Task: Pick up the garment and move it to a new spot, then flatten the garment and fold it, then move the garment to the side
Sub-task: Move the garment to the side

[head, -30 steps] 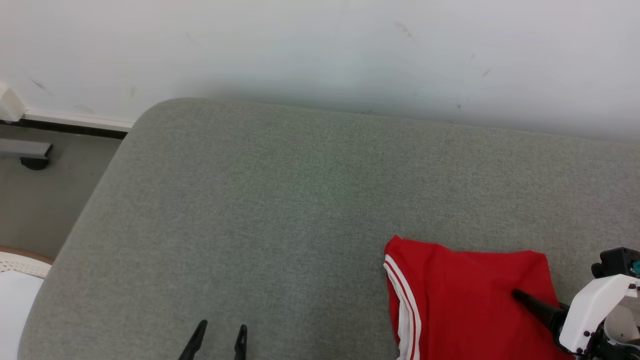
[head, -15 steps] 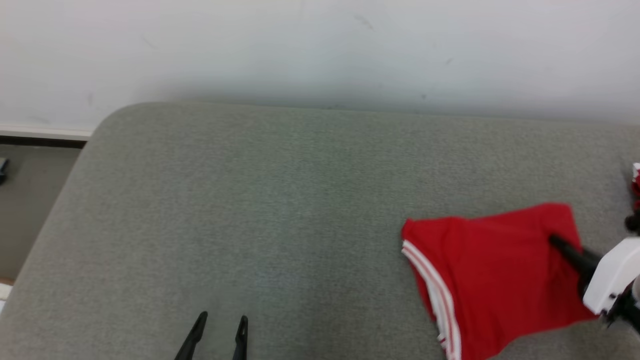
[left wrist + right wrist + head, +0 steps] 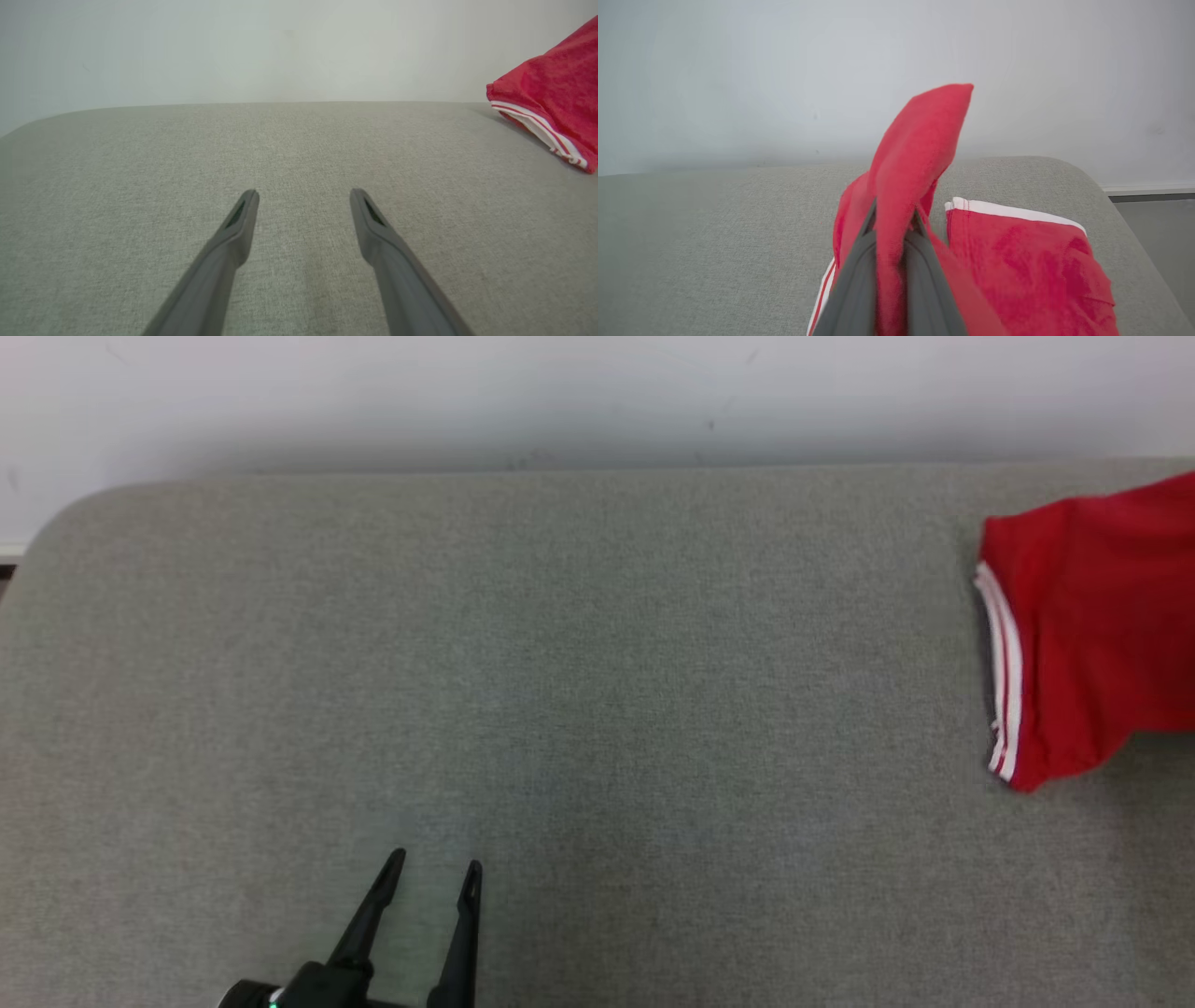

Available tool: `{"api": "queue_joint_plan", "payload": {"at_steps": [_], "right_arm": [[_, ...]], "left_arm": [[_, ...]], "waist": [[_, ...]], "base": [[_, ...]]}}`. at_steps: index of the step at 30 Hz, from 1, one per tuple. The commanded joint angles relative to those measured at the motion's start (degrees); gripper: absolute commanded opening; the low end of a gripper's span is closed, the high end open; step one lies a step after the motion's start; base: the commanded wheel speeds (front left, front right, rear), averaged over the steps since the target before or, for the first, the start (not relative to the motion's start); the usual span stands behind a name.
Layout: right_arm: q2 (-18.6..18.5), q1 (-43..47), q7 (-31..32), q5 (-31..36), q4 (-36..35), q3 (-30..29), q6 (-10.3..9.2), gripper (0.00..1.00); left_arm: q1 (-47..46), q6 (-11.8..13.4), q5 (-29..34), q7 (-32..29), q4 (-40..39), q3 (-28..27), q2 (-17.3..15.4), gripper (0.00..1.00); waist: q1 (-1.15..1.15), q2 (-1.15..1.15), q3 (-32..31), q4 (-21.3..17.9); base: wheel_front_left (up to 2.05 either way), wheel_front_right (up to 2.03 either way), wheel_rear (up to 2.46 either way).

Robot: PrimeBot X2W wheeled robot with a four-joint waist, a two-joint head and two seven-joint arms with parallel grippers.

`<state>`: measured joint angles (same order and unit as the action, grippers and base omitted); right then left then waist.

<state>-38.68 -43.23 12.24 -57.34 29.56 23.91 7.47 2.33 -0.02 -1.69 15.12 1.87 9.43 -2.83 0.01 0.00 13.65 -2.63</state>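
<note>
The garment (image 3: pixel 1092 616) is red with white stripes along its edge. In the head view it hangs at the far right over the grey cushion (image 3: pixel 579 691), cut off by the picture's edge. In the right wrist view my right gripper (image 3: pixel 892 219) is shut on a fold of the red garment (image 3: pixel 920 149), which stands up between the fingers; more of it with a white band lies to the right on the cushion. My left gripper (image 3: pixel 434 873) is open near the front edge, nothing between its fingers (image 3: pixel 243 224), well left of the garment (image 3: pixel 551 93).
A pale wall (image 3: pixel 560 392) runs along the cushion's far edge. The cushion's rounded corners show at the left (image 3: pixel 56 523) of the head view and at the right (image 3: pixel 1087 177) of the right wrist view, with floor (image 3: pixel 1157 224) beyond.
My right gripper has shut on the garment and lifted it up and to the right, out past the head view's edge. The head camera has shifted. The left gripper stays open.
</note>
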Motion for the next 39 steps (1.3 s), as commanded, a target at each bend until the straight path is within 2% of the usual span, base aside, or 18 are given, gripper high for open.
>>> {"api": "queue_joint_plan", "payload": {"at_steps": [1, 11, 12, 13, 14, 19, 23, 30, 39], "right_arm": [[-1.0, -0.9, 0.2, 0.5, 0.4, -0.2, 0.01, 0.0], [-3.4, -4.9, 2.5, 2.9, 8.5, -5.9, 0.01, 0.0], [-3.4, -5.1, 2.8, 3.6, 10.0, -6.6, 0.01, 0.04], [-3.5, -5.3, 2.8, 4.7, 11.4, -7.1, 0.01, 0.34], [-3.9, -5.6, 2.0, 6.6, 13.1, -7.7, 0.01, 1.0], [-2.4, -6.9, -4.2, 16.2, 19.8, -10.1, 0.01, 1.0], [-0.9, -5.4, -9.9, 21.7, 20.3, -11.0, 0.01, 1.0], [1.5, 2.2, -18.8, 27.0, 13.3, -12.5, 0.01, 1.0], [10.3, 17.9, -25.1, 36.3, -0.1, -15.1, 0.01, 1.0]], "left_arm": [[-0.6, -0.2, 0.4, 0.0, 0.2, -0.1, -0.2, 1.0], [-1.1, -0.4, 1.0, 0.0, 0.0, -0.7, -0.5, 1.0], [-1.1, -0.4, 1.1, 0.0, -0.1, -0.7, -0.5, 1.0], [-1.1, -0.4, 1.1, 0.0, -0.1, -0.8, -0.6, 1.0], [-1.1, -0.3, 1.1, 0.0, -0.2, -0.8, -0.6, 1.0], [-1.3, -0.1, 1.2, 0.0, 0.2, -1.0, -0.6, 1.0], [-0.8, 0.1, 0.8, 0.0, 0.3, -1.0, -0.5, 1.0], [1.3, 1.0, -0.5, 0.0, -1.0, -1.7, -0.4, 1.0], [6.3, 2.7, -2.1, 0.0, -2.2, -3.7, -0.3, 1.0]], "waist": [[-0.01, 0.0, 1.2, -0.6], [-0.01, 0.0, 2.8, -0.2], [-0.01, 0.0, 2.9, -0.2], [-0.01, 0.0, 2.9, -0.2], [-0.01, 0.0, 3.0, -0.2], [-0.01, 0.0, 3.0, -0.7], [-0.01, 0.0, 1.8, -1.1], [-0.01, 0.0, -3.2, -1.9], [-0.01, 0.0, -12.2, -5.3]], "base": [[0.0, 0.0, 0.0], [0.0, 0.0, 0.0], [0.0, 0.0, 0.0], [0.0, 0.0, 0.0], [0.0, 0.0, 0.0], [0.0, 0.0, 0.0], [0.0, 0.0, 0.0], [0.0, 0.0, 0.0], [0.0, 0.0, 0.0]]}}
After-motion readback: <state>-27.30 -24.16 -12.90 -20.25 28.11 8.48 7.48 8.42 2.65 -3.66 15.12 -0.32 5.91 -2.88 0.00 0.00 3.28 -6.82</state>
